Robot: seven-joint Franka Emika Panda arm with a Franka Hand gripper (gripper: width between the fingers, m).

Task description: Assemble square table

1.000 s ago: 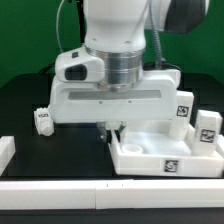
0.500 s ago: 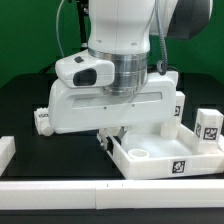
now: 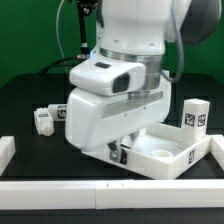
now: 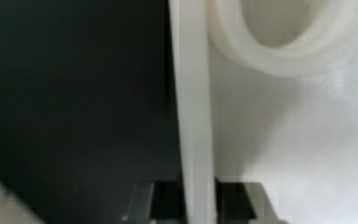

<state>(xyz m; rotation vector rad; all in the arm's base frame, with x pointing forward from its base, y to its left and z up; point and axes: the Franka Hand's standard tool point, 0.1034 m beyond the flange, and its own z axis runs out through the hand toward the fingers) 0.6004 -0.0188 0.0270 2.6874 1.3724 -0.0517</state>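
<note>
The square table slab (image 3: 172,158) lies rim up on the black table at the exterior view's right, with a round socket (image 3: 164,153) showing. My gripper (image 3: 120,153) is shut on the slab's near-left rim, largely hidden under the hand. In the wrist view the rim (image 4: 194,100) runs straight between my dark fingers (image 4: 165,202), with a socket ring (image 4: 282,45) beside it, and the gripper (image 4: 197,203) grips the rim. A tagged leg (image 3: 196,114) stands in a corner of the slab. Another tagged leg (image 3: 42,121) lies at the left.
A long white bar (image 3: 100,190) runs along the front edge. A white block end (image 3: 5,150) sits at the far left. The bulky arm hides the table's middle.
My wrist has turned and the hand has swung slightly toward the exterior view's right. The slab has rotated with it. The tagged legs at the right have shifted in view.
</note>
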